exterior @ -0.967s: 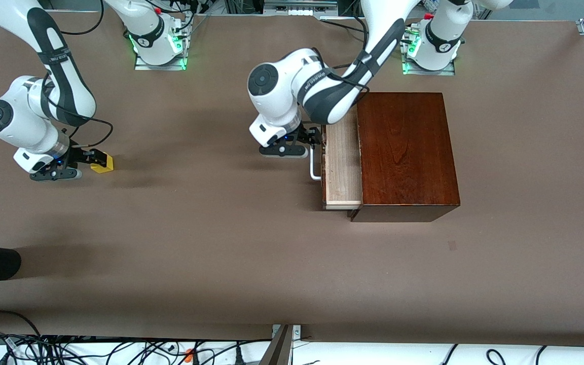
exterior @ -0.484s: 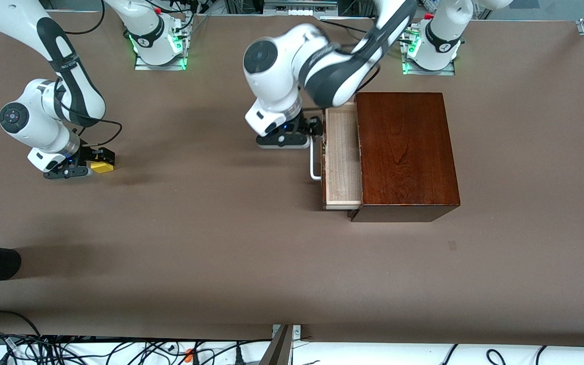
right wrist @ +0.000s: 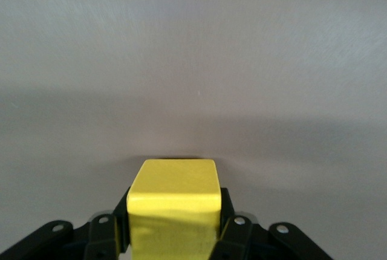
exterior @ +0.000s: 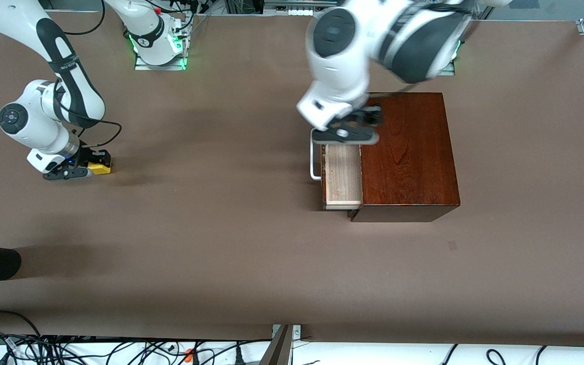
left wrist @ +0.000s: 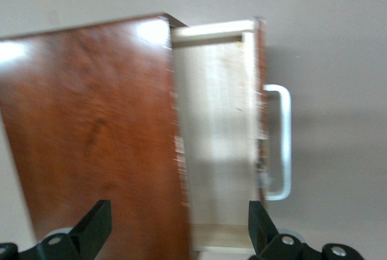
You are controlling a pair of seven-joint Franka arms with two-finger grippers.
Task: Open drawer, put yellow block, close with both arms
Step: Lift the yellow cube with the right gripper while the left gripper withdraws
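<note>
The drawer [exterior: 343, 175] stands pulled out of the wooden box [exterior: 406, 154], with bare table [exterior: 221, 228] around. The left gripper [exterior: 345, 133], jaws spread wide, hangs over it, hiding one end. The right gripper [exterior: 76, 166] clamps the yellow block [exterior: 100, 166] near the right arm's end.

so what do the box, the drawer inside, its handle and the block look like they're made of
The box looks like polished reddish-brown wood: grain and glare show on top. The drawer inside is pale, matte wood, apparently unfinished. Its handle is a smooth white bar, plastic or painted metal; I cannot tell which. The yellow block, gripped in the right hand, is plain and matte, maybe painted wood or plastic.
</note>
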